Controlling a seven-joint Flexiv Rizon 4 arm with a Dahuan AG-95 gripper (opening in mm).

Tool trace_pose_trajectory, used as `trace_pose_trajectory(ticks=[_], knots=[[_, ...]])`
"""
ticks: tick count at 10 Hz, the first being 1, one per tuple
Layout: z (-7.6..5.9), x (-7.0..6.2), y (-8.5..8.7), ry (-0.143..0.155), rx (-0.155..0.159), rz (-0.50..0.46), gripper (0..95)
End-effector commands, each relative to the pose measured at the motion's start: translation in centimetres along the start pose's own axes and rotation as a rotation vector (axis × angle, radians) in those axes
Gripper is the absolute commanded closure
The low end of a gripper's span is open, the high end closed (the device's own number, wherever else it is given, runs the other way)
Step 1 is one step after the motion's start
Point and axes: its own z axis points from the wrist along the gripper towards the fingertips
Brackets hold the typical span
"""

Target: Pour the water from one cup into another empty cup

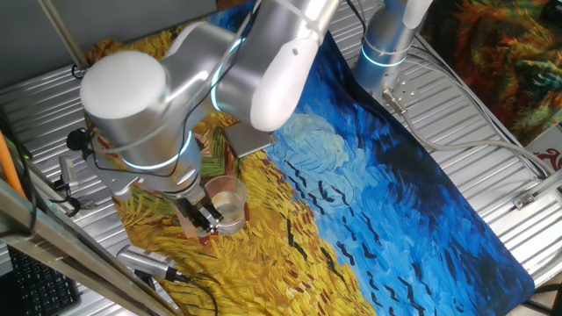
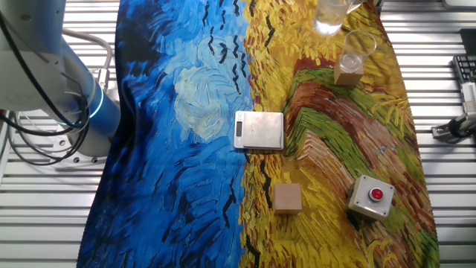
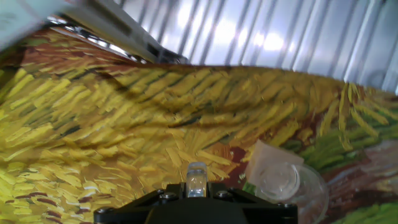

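Note:
My gripper holds the clear tumbler (image 1: 225, 204) above the yellow part of the cloth, with a little water (image 1: 230, 211) in its bottom. It also shows at the top edge of the other fixed view (image 2: 330, 16). The small clear cup (image 2: 352, 56) stands on a peach-tinted wooden block and looks empty. In one fixed view the tan block under it shows below my fingers. My gripper (image 1: 205, 218) hangs well above the cloth, off to one side. In the hand view one narrow clear piece of the tumbler shows, with the small cup (image 3: 283, 185) to its lower right. The tumbler's clear wall shows between the jaws.
A flat silver scale (image 2: 259, 130) lies mid-cloth. A wooden block (image 2: 287, 198) and a grey box with a red button (image 2: 370, 196) sit on the yellow side. The robot base (image 2: 89, 112) stands beside the blue side. A grey cabled tool (image 1: 149, 262) lies off the cloth's edge.

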Motion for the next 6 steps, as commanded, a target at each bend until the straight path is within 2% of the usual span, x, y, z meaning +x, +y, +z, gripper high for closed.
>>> trace_pose_trajectory(ticks=[1, 3, 6], knots=[[0.06, 0.25, -0.11, 0.005, 0.005, 0.002, 95.0], [0.27, 0.59, -0.39, 0.018, -0.001, 0.018, 95.0], [0.66, 1.22, -0.87, 0.020, -0.004, 0.025, 95.0]])
